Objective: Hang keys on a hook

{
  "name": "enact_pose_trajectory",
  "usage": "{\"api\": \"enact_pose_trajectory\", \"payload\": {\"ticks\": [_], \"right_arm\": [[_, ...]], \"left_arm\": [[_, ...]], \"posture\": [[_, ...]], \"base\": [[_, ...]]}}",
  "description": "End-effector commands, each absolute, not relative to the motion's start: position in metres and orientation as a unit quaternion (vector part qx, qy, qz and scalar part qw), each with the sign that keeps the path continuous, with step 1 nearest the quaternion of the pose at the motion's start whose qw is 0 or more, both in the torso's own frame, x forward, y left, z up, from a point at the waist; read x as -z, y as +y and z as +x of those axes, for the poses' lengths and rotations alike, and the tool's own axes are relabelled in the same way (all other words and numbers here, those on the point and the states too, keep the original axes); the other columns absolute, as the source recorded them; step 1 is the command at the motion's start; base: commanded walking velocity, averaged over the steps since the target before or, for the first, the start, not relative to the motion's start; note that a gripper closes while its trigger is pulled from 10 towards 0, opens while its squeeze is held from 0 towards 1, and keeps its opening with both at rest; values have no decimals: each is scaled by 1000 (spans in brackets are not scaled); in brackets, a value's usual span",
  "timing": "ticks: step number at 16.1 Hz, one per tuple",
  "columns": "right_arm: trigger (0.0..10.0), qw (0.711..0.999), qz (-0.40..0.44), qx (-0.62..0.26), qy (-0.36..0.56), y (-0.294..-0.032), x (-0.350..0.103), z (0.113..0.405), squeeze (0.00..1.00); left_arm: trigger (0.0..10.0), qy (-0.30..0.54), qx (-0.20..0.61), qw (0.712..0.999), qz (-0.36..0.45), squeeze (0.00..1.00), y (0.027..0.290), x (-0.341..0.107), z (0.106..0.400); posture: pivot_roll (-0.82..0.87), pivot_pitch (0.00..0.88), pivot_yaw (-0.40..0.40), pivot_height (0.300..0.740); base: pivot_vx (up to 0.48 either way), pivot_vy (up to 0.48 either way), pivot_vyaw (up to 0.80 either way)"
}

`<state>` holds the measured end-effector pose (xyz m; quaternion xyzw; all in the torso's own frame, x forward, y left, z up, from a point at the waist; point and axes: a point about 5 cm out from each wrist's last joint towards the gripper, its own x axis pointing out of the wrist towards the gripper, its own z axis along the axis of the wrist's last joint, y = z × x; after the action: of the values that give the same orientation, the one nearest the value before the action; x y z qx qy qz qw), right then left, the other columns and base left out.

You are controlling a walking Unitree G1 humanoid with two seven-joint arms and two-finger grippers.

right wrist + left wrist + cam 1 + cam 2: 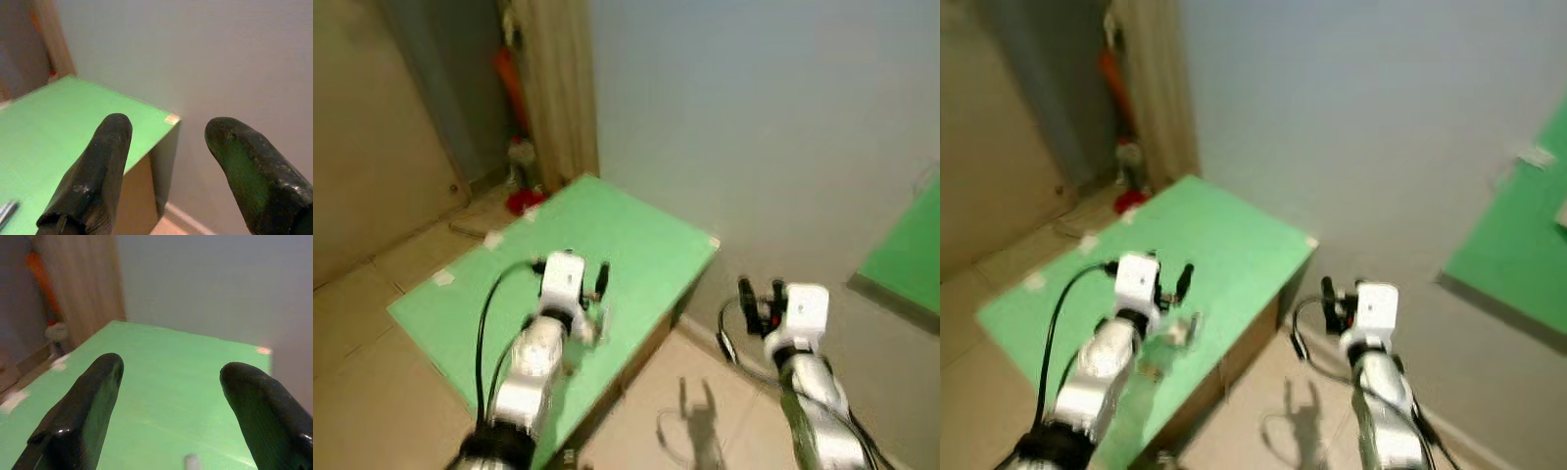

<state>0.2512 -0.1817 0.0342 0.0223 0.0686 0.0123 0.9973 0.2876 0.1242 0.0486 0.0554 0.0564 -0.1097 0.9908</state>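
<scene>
- The flat green-topped worktop [636, 245] stands against the pale wall.
- Left end effector [590, 284] hovers over the worktop, fingers spread and empty.
- Small silvery keys [1178, 331], blurred, seem to lie on the worktop just beside it.
- Right end effector [761, 294], off the worktop's right edge, is spread and empty too.
- Likely step: turning to face the worktop; next, lower and close on the keys.

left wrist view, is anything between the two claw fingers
No. The left claw is open, and between its fingers shows bare green tabletop running back to the wall. A small pale object sits on the tabletop low in the gap.
</scene>
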Motion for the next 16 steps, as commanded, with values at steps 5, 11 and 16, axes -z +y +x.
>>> {"api": "enact_pose_trajectory", "payload": {"ticks": [5,11,16], "right_arm": [[10000,996,13,-46,73,-171,-34,258,0],[10000,993,-1,-84,79,-160,-33,265,0],[10000,990,-8,-104,90,-151,-31,271,0]], "left_arm": [[10000,61,92,992,65,0,130,-49,289],[10000,67,71,993,64,0,138,-48,290],[10000,72,40,994,75,0,150,-44,282]], "posture": [[-93,0,-7,740],[-49,0,-36,740],[-5,0,-51,740]], "base": [[0,0,663],[0,0,663],[0,0,645]]}}
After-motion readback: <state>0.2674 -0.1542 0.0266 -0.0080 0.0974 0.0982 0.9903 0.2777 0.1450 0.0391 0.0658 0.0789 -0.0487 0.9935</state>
